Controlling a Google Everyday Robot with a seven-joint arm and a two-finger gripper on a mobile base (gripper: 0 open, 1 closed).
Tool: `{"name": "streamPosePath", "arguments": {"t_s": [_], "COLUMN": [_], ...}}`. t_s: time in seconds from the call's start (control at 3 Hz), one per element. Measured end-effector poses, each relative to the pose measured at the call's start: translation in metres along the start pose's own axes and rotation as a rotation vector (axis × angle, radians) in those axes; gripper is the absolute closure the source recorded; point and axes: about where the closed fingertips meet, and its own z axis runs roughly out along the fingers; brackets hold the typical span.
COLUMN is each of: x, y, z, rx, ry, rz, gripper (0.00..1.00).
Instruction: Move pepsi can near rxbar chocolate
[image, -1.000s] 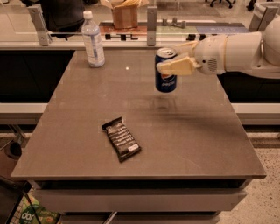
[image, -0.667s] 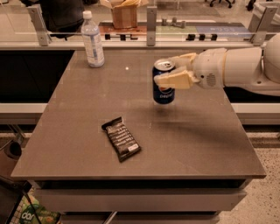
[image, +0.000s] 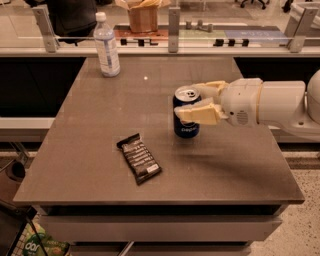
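Mid-table near the rxbar chocolate (image: 140, 158), the jaws pinch the pepsi can (image: 186, 130), water bottle (image: 106, 46) well behind.

**Grey-brown table with bottle, bar and can**

The flat grey-brown table (image: 225, 165) carries a clear water bottle (image: 107, 47) standing upright near its far left corner. The rxbar chocolate (image: 139, 158) lies flat toward the near edge, left of centre, its white-patched end pointing near-right. The pepsi can (image: 186, 127) is upright to the right of the bar and a little farther back, apart from it. Its base seems to rest on the tabletop, though it may hang just above. The gripper (image: 189, 102), reaching in from the right, clasps the can's upper half.
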Motion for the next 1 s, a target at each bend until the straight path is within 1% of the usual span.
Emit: {"name": "streamPosePath", "arguments": {"t_s": [0.33, 0.67, 1.0], "x": [0.012, 0.026, 0.025], "y": [0.021, 0.036, 0.037], "z": [0.0, 0.011, 0.011], "rx": [0.01, -0.004, -0.005], "ry": [-0.005, -0.009, -0.009], "rz": [0.016, 0.036, 0.037], "gripper": [1.0, 1.0, 0.87]}}
